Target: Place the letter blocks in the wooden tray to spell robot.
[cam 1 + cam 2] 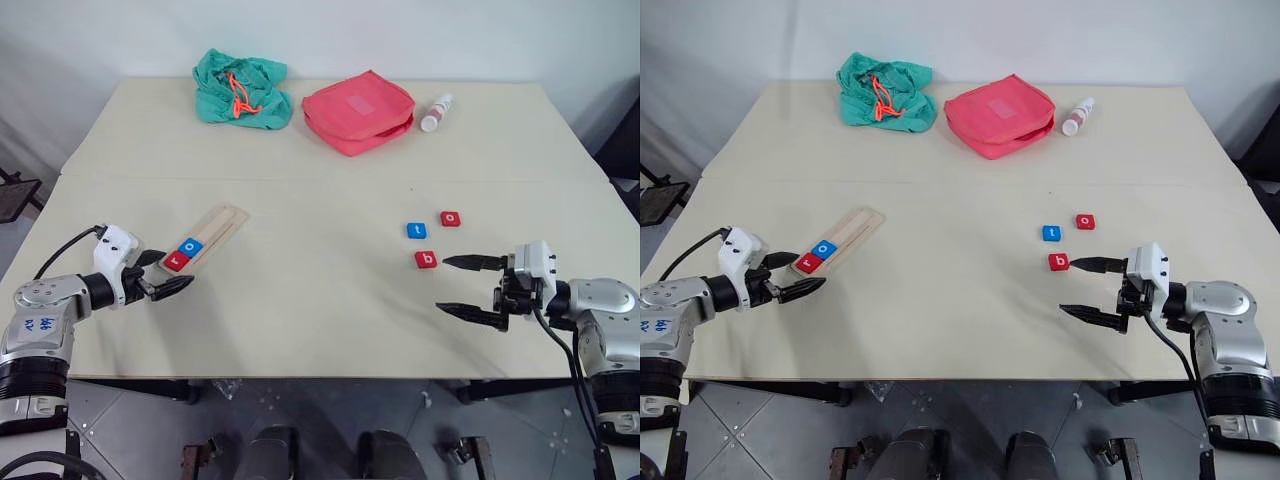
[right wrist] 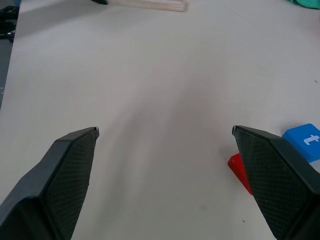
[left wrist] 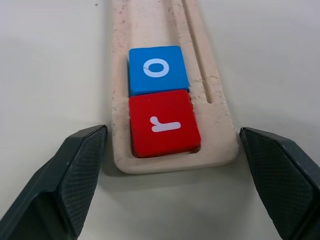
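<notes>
On the tabletop (image 1: pixel 330 310), wooden tray (image 1: pixel 222 226) lies angled at left with red r block (image 1: pixel 177 262) at its near end and blue o block (image 1: pixel 190 247) touching it. Left tool (image 1: pixel 165 276) sits wide open at that tray end, empty, fingers straddling it. Red b block (image 1: pixel 426 260), blue t block (image 1: pixel 416 230) and red o block (image 1: pixel 450 218) are loose at right. Right tool (image 1: pixel 472 286) is open, empty, one finger just beside b. Risks, my read: that fingertip nudging b sideways before closing; flat tile slipping from the pinch; left tool knocking the tray and shifting r and o.
</notes>
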### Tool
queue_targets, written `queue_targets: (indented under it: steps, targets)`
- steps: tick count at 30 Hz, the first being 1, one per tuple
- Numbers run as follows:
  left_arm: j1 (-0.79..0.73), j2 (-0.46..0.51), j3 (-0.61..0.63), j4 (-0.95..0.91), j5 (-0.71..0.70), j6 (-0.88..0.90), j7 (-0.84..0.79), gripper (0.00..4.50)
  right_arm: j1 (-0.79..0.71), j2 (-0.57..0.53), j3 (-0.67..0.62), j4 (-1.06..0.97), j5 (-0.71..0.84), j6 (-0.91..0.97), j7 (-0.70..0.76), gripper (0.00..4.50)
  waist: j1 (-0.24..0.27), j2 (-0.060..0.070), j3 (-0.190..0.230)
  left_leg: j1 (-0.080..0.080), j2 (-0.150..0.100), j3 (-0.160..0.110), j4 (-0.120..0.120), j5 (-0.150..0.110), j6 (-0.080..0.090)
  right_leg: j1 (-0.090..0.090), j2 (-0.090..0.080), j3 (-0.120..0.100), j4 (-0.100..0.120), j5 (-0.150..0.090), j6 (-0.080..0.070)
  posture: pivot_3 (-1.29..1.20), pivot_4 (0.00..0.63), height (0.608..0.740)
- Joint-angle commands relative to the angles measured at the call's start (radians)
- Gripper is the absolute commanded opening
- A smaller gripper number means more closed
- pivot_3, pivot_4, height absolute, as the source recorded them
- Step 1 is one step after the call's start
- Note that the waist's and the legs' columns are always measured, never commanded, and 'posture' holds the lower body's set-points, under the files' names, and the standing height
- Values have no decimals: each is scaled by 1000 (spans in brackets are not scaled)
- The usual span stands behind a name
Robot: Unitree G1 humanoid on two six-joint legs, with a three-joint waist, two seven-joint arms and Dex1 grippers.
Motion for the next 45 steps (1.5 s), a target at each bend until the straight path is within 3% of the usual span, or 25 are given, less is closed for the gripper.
queue_targets:
  steps: [1, 6, 11, 24, 31, 36, 40, 45]
  targets:
    - [12, 12, 16, -11, 3, 3, 7, 4500, -15, 4, 1, 5, 3, -20, 7, 4471, 0, 0, 0, 0, 0, 0, 0, 0, 0, 0, 0, 0, 0, 0, 0, 0, 150, 740]
    - [10, 4, -7, -16, 7, 33, -3, 4500, -23, 11, 7, 14, -3, -26, 2, 4471, 0, 0, 0, 0, 0, 0, 0, 0, 0, 0, 0, 0, 0, 0, 0, 0, 150, 740]
    - [25, -2, -1, -43, -7, 46, -16, 3404, -25, 12, 11, 18, -3, -33, -3, 4500, 0, 0, 0, 0, 0, 0, 0, 0, 0, 0, 0, 0, 0, 0, 0, 0, 150, 740]
    - [40, -56, -62, -252, -58, -26, -170, 3405, -32, -7, 17, 34, -7, -23, 20, 4500, 2, 0, 0, -1, 0, -1, 1, 0, 0, 0, 0, 0, 0, 0, 0, 0, 150, 740]
    - [-68, -112, -201, -321, -15, -36, -237, 3405, -22, -38, 11, 30, -3, -18, 73, 4500, 4, 0, 0, -3, -1, -1, 3, 0, 1, 0, 0, -1, 0, 0, 0, 0, 150, 740]
    - [-80, -116, -221, -323, -12, -38, -247, 3405, -22, -41, 8, 32, -1, -19, 76, 4500, -2, 0, 0, -2, 0, 0, 2, 0, 1, 0, 1, -1, -1, 0, 0, 0, 150, 740]
    - [-127, -157, -364, -369, 45, -22, -306, 3405, 65, -93, -33, -3, 15, -17, 91, 4500, 16, 0, 1, -3, -1, 0, 3, 0, 1, 1, 0, -1, -1, 0, 0, 0, 150, 740]
    - [-148, -196, -422, -379, 63, -20, -323, 3405, 105, -112, -52, -19, 28, -20, 81, 4500, 27, 0, 1, -5, -2, 0, 9, -2, 4, 2, 0, 0, -3, 0, 0, 0, 150, 740]
